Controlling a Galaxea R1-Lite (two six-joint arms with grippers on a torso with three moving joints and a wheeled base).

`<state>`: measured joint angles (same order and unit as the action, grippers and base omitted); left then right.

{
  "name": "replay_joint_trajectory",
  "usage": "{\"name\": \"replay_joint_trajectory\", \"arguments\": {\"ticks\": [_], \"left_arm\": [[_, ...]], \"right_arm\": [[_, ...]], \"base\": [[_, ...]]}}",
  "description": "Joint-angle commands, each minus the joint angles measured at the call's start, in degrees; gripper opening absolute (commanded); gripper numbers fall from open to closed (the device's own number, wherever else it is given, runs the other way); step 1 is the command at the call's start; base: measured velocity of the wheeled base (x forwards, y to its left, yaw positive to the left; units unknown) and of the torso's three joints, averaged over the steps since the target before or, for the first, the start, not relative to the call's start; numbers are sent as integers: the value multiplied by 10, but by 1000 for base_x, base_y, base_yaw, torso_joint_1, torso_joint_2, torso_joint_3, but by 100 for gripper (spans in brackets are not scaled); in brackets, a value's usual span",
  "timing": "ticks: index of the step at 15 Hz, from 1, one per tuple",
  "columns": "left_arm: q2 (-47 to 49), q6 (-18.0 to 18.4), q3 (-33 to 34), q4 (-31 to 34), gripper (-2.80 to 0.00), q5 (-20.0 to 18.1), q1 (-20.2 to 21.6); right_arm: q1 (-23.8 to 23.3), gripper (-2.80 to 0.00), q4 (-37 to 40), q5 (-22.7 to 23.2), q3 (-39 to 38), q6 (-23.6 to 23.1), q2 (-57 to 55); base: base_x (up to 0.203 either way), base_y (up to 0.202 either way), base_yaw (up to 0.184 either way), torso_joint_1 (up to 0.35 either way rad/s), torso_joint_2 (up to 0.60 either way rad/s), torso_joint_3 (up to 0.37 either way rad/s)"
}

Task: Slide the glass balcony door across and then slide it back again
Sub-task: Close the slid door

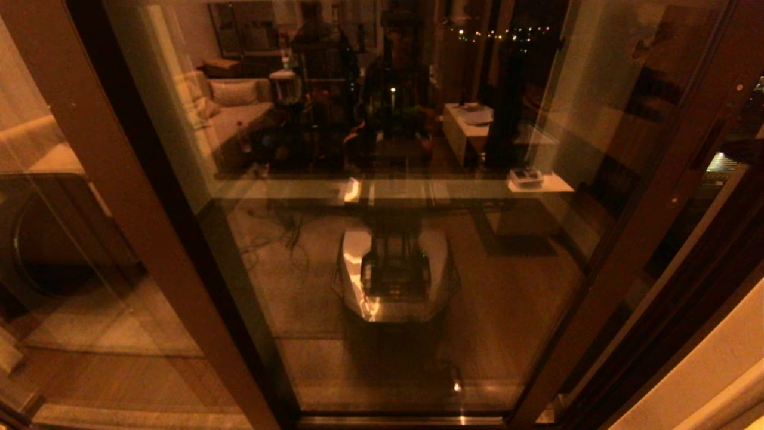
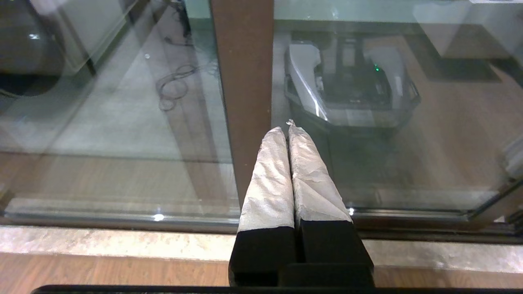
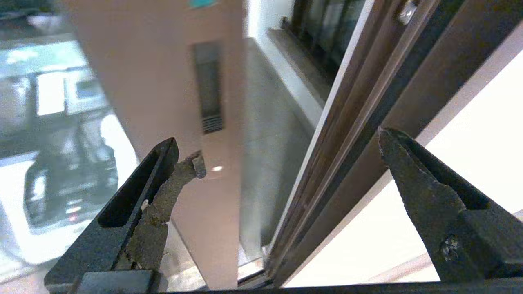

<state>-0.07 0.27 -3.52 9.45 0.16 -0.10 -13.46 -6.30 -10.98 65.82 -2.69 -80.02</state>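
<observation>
The right hand (image 3: 286, 159) hangs with fingers spread wide, the glass door (image 3: 163, 81) and its recessed handle (image 3: 208, 87) just ahead, likely lining up to pull. The left hand (image 2: 288, 128), fingers pressed together, sits parked facing the door's lower rail.

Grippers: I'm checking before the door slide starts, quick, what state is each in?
Left gripper: closed, holding nothing.
Right gripper: open, holding nothing, near the glass balcony door.

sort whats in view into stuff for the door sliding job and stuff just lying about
For the job: glass balcony door; its handle; right gripper, open near the stile.

Lying about: fixed glass panel; left gripper, shut, parked.
</observation>
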Motion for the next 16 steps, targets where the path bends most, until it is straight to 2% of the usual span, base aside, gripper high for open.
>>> {"name": "replay_joint_trajectory", "arguments": {"ticks": [1,2,4,6,8,10,12,14,16], "left_arm": [[0,0,0,0,-280,0,0],[0,0,0,0,-280,0,0],[0,0,0,0,-280,0,0],[0,0,0,0,-280,0,0],[-1,0,0,0,-280,0,0],[0,0,0,0,-280,0,0],[0,0,0,0,-280,0,0],[0,0,0,0,-280,0,0],[-1,0,0,0,-280,0,0]], "right_arm": [[84,0,-1,-114,3,0,-20],[109,0,-1,-144,5,-1,-32],[107,0,-1,-160,4,-11,-49],[73,0,-1,-159,-4,-14,-46],[67,0,-15,-158,-30,1,-32],[58,0,-68,-156,-59,2,-25],[39,0,-100,-148,-24,-5,-25],[37,0,-81,-140,-46,-25,-27],[37,0,-69,-131,-20,-23,-38]], "base": [[0,0,0,0,0,0],[0,0,0,0,0,0],[0,0,0,0,0,0],[0,0,0,0,0,0],[0,0,0,0,0,0],[0,0,0,0,0,0],[0,0,0,0,0,0],[0,0,0,0,0,0],[0,0,0,0,0,0]]}}
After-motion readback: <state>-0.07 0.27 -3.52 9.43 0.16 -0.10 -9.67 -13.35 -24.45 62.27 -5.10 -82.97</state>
